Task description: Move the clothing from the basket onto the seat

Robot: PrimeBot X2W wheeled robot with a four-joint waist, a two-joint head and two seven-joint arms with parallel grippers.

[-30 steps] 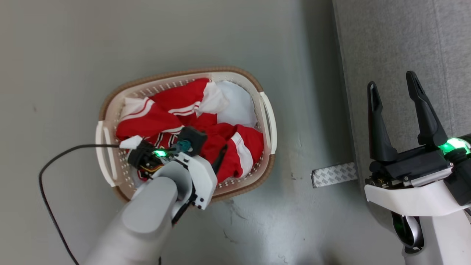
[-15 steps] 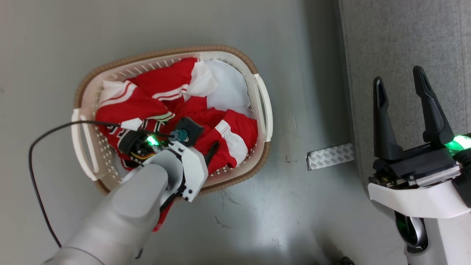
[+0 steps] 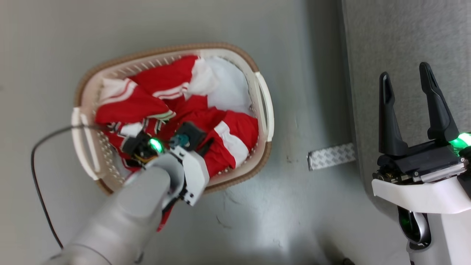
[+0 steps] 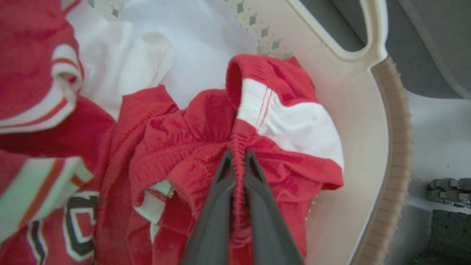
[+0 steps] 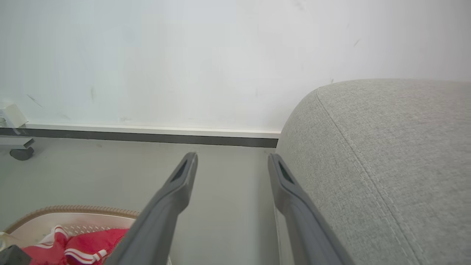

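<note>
Left pincer [image 4: 238,154] clamped on a bunched red fold of the clothing [image 4: 206,121], low inside the basket [image 3: 263,106]. Remaining clothing heaped in basket on floor [image 3: 294,55]. Right pincer [image 3: 404,70] apart, empty, by the seat [image 5: 386,165] edge.

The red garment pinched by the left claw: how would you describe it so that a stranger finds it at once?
Beside the big grey seat, the off-white basket stands on the floor. In its end nearest the seat lies the red garment, its gathered edge shut in the left claw. Unlike its thin-striped or lettered neighbours, it bears one broad white panel.
</note>
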